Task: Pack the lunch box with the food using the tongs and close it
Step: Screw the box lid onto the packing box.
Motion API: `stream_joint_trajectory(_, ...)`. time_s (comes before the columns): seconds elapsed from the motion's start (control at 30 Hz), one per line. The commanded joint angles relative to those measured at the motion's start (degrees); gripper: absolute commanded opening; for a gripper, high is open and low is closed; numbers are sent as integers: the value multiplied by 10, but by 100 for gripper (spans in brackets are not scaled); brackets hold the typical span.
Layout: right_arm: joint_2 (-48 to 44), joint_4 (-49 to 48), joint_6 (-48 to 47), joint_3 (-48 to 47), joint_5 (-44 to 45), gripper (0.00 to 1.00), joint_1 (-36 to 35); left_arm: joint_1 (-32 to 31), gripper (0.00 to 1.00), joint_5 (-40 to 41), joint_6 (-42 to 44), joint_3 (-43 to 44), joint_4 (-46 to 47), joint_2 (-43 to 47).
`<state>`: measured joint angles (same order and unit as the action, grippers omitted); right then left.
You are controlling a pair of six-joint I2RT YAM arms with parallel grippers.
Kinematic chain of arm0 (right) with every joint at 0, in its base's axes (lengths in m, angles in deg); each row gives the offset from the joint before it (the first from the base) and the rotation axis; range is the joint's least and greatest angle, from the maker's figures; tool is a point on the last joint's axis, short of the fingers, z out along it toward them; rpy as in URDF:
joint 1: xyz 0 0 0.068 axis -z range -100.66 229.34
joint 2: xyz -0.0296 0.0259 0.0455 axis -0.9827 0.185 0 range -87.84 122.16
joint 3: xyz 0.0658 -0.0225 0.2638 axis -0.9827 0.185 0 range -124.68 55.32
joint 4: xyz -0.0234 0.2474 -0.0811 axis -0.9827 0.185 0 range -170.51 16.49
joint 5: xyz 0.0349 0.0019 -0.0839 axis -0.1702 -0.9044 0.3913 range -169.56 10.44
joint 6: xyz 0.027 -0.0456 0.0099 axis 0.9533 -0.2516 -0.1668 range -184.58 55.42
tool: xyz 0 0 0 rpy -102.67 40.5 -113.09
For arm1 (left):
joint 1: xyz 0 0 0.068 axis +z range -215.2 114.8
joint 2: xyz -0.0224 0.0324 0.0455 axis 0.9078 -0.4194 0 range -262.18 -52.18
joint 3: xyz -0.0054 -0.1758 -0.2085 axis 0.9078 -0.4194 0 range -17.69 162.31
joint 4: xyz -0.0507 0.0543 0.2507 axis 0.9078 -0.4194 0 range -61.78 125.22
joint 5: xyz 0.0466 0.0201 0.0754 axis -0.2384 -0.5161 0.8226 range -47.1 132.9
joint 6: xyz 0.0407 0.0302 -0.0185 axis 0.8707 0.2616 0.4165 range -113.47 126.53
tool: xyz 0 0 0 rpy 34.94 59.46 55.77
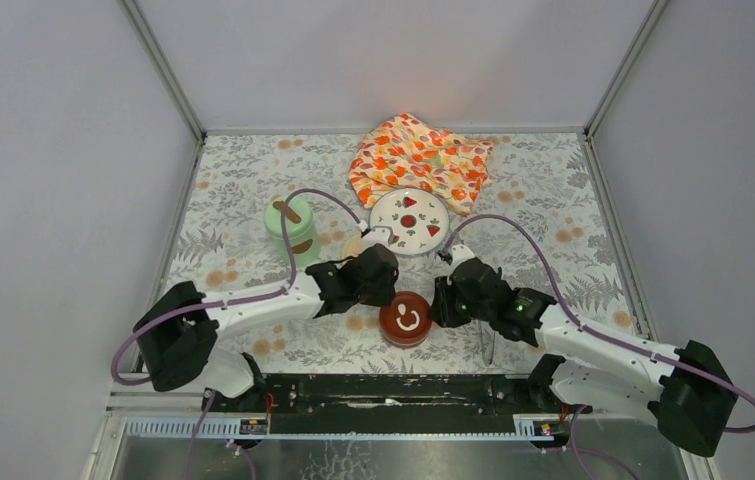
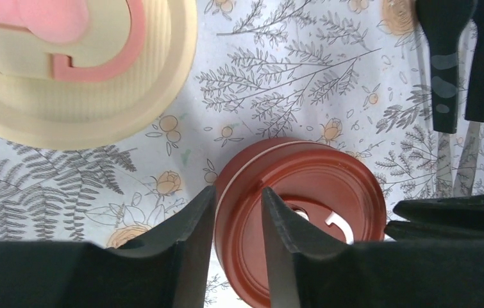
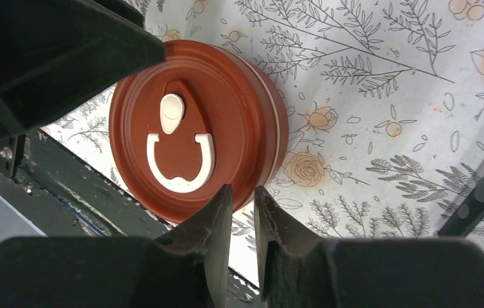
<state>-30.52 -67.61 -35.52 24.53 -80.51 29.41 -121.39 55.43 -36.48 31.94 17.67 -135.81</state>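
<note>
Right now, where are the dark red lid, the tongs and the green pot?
dark red lid (image 3: pixel 191 138): right wrist view, centre of its top.
tongs (image 2: pixel 445 64): left wrist view, one black tip.
green pot (image 1: pixel 294 238): top view, side wall.

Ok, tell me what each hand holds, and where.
Left hand straddles the rim of the dark red lid; firm grip cannot be told. Right hand holds nothing, beside that lid.

No readable text, brand or number anywhere; only a white horseshoe-shaped mark (image 3: pixel 180 173) on the dark red lid (image 3: pixel 245 109).
</note>
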Motion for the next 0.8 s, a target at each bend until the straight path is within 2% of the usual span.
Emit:
stream_joint_trajectory(0.0,-1,15,-30,-46,22,26,-2,0,45,37,9,2,3,50)
stream_joint_trajectory(0.13,55,9,-86,-91,4,32,23,-5,59,14,-22,-17,-28,83)
stream_joint_trajectory(0.33,140,-16,-133,-138,-42,38,40,-16,67,-28,-86,-58,-55,102)
stream_joint_trajectory(0.43,168,-11,-143,-154,-43,39,41,-25,71,-47,-105,-92,-21,122)
stream_joint_trajectory(0.53,175,-7,-147,-159,-50,41,43,-36,78,-27,-103,-141,26,167)
stream_joint_trajectory(0.63,179,5,-147,-164,-61,42,44,-61,88,28,-68,-197,96,215)
stream_joint_trajectory(0.67,181,10,-146,-166,-63,43,44,-71,96,39,-50,-211,121,225)
stream_joint_trajectory(0.77,184,21,-144,-169,-62,45,44,-94,99,71,2,-229,157,232)
